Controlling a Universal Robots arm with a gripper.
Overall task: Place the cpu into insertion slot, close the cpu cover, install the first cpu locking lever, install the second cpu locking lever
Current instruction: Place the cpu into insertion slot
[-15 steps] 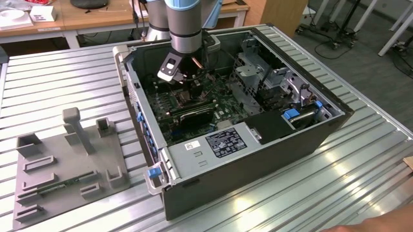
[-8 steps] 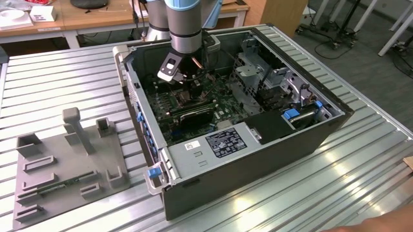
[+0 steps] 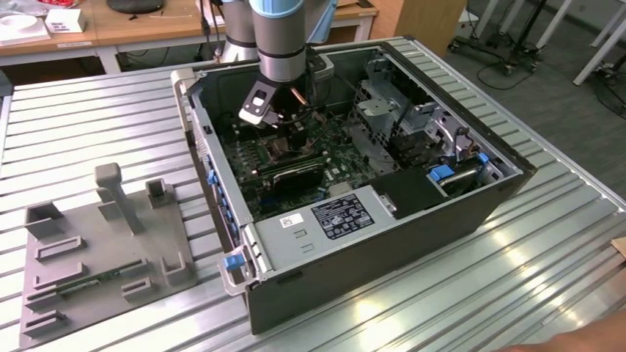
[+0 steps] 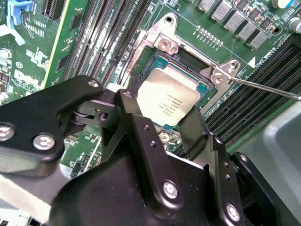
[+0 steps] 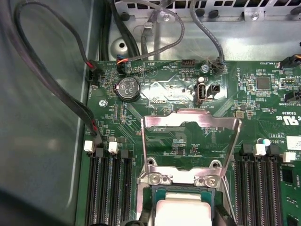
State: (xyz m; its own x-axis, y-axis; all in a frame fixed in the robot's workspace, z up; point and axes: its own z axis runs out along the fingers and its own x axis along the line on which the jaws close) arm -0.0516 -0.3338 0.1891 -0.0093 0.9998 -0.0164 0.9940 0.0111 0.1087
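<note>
Cpu (image 4: 167,101) lies flat, silvery lid up, in the insertion slot (image 4: 182,58). Being square, the cpu has no long axis; its edges run parallel to the slot's rim. A few lines of dark print cross its lid. My gripper (image 4: 160,113) is closed on it, one black finger pressed against each of two opposite edges. The cpu cover (image 5: 190,136) stands tilted up and open on its hinge at the slot's edge, and a thin locking lever (image 4: 268,88) sticks out unlatched beside the slot. Long black memory slots (image 5: 110,188) flank the slot on both sides. In the exterior view my gripper (image 3: 284,136) reaches into the open computer case (image 3: 372,257) at about eleven o'clock from its middle.
</note>
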